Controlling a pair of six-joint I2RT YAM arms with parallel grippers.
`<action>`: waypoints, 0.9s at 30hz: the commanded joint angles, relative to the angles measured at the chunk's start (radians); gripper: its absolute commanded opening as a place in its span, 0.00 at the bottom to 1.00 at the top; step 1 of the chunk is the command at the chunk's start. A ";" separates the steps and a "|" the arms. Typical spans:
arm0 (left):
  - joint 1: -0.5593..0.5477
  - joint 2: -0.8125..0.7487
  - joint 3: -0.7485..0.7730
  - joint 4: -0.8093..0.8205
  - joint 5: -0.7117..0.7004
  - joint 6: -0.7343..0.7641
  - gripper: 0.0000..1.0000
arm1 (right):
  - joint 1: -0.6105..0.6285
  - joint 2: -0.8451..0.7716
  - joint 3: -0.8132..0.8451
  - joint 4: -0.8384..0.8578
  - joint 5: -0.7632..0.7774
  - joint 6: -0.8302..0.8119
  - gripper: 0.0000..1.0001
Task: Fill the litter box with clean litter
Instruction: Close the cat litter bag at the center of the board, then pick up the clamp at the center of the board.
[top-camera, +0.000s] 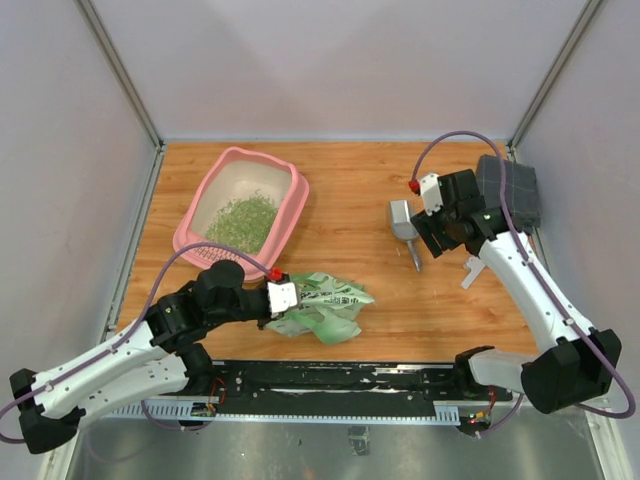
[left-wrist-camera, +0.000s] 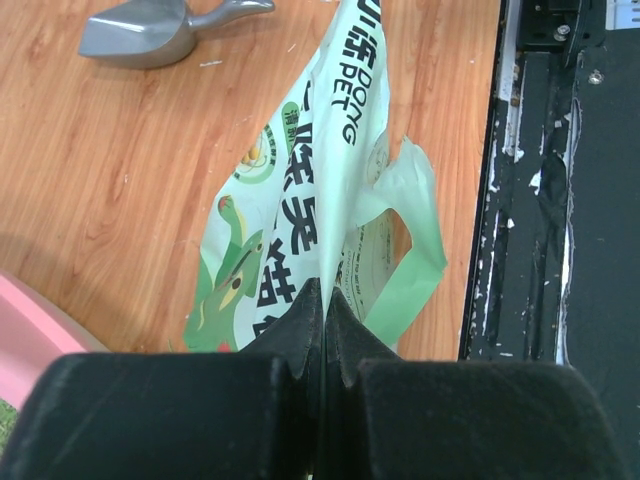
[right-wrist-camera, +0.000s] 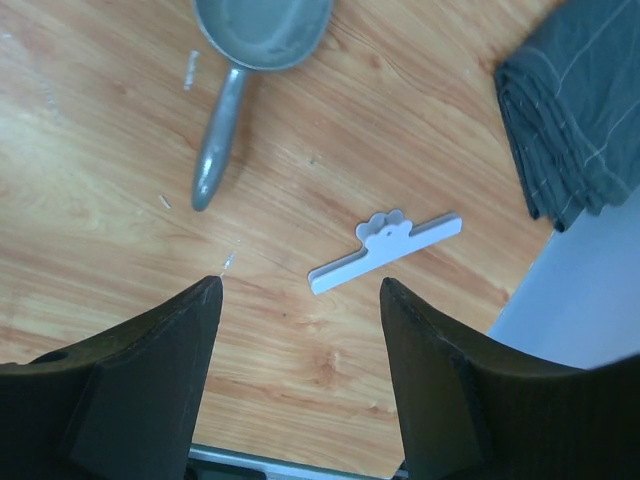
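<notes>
Two claws are mine, and they stand differently. My left gripper (left-wrist-camera: 324, 300) is pressed together on a fold of the light green printed bag (left-wrist-camera: 330, 170), pinching the end of it that lies nearest the litter box (top-camera: 297, 205). The rest of the bag sprawls crumpled on the wooden table (top-camera: 380, 180), just off the box's near right corner and trailing away from it to the right. A pink curve of the box's rim shows at the lower left of my left wrist view.

The litter box sits tilted at the far left of the table. The clean litter (top-camera: 243, 222) lies inside it as a loose green heap over the middle and near part of the cream floor. The far end of that floor is bare.

My right gripper (right-wrist-camera: 300, 290) is spread wide with nothing between the fingers. It hangs over bare wood, well to the right of the litter box. The grey metal scoop (right-wrist-camera: 262, 30) lies flat between the box and that claw, apart from both, with its handle pointing toward the near edge. A small white clip (right-wrist-camera: 385, 250) lies farther right of the box than the scoop. The folded grey cloth (top-camera: 508, 188) lies farthest from the box, against the right wall.
</notes>
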 joint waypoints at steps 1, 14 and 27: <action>0.011 -0.035 0.004 0.096 0.002 0.004 0.00 | -0.126 0.055 -0.035 0.047 0.021 0.065 0.66; 0.011 -0.100 -0.009 0.108 0.008 0.004 0.00 | -0.284 0.217 -0.070 0.154 0.224 0.379 0.74; 0.011 -0.116 -0.024 0.119 0.023 -0.003 0.00 | -0.309 0.439 -0.042 0.137 0.382 0.597 0.53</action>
